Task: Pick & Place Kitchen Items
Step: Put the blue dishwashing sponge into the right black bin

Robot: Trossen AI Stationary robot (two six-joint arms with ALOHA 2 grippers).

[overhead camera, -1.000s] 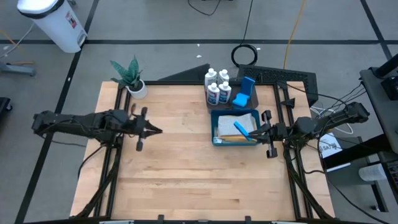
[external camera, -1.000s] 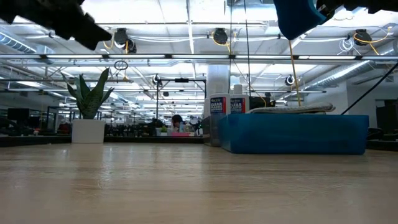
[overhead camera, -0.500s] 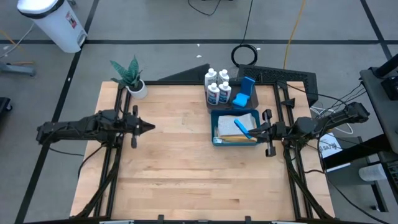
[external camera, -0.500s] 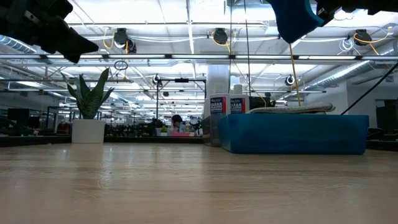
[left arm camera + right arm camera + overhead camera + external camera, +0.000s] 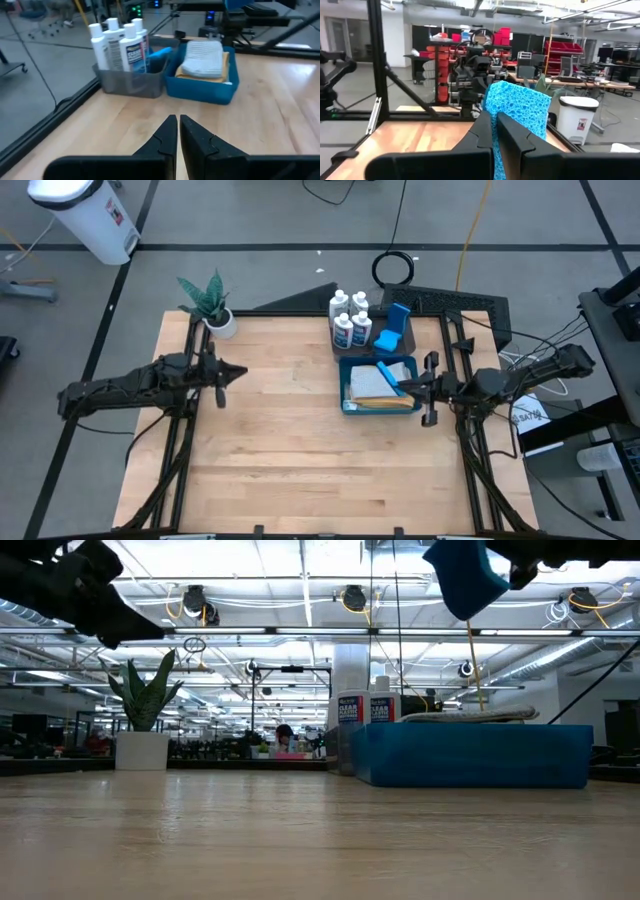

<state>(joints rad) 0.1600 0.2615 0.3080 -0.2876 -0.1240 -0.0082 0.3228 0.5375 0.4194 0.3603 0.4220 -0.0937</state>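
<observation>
Up above the blue bin (image 5: 349, 402), the right gripper (image 5: 397, 387) is clamped on a blue sponge (image 5: 515, 112); the low view shows that sponge (image 5: 463, 578) hanging clear of the bin's rim, and the high view puts it over the bin's right part. Inside the bin lie folded cloths (image 5: 203, 57), a pale ribbed one on top of an orange one. Just beyond the bin's far edge sits a dark grey tray (image 5: 131, 83) holding four white bottles (image 5: 349, 319) with blue labels, and another blue sponge (image 5: 393, 330) stands on its right side. The left gripper (image 5: 241, 371) hovers over the left half of the worktop (image 5: 300, 460), well apart from the bin, its fingers (image 5: 164, 137) pressed together with nothing between them. A potted plant (image 5: 211, 304) stands at the worktop's far left corner. Across the room behind, a person (image 5: 285, 737) shows faintly.
</observation>
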